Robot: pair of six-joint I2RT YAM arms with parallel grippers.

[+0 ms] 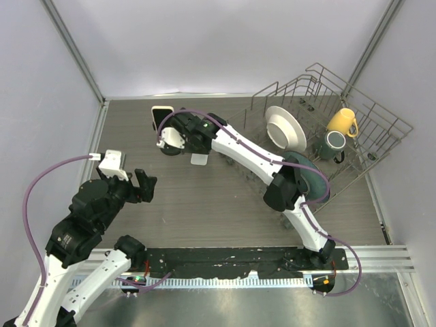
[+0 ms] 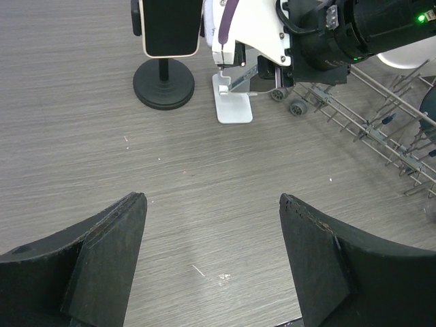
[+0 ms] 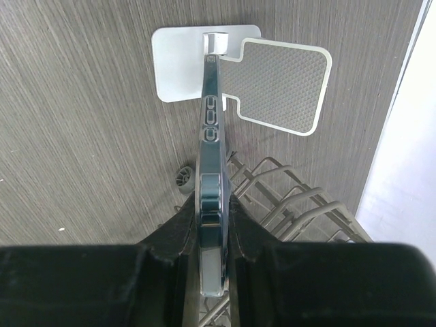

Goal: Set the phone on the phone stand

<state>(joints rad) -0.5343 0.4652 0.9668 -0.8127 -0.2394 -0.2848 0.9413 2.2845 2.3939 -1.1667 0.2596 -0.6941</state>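
Right pincer (image 3: 208, 216): closed on the phone (image 3: 208, 163), one finger against each broad face, gripping the near end. The wrist view shows the phone edge-on only. It has a slim dark blue-green body with a glossy rim, and two small oval buttons and one longer button sit along the visible side. Screen and back are not visible.

Location of phone: held above the desk (image 3: 82, 129), long axis pointing at the phone stand (image 3: 279, 82). Its far end lines up with the small hinge post where the stand's two plates meet. Whether it touches the post cannot be told.

Phone stand: pale silver metal with a flat rounded base plate lying on the desk. The hinged rest plate is faced with a grey dotted pad. The phone lies along the left margin of that pad, not flat against it.

Left pincer (image 2: 212, 199): wide open, holding nothing, hanging over bare desk well short of the stand.

Other items: a second phone (image 2: 170, 27), cream-rimmed with a dark screen, is mounted on a black round-based holder (image 2: 163, 83) just beside the silver stand. A wire dish rack (image 1: 371, 139) occupies the far right corner. It carries a white plate (image 1: 286, 129), a yellow mug (image 1: 342, 122) and a green mug (image 1: 334, 144).
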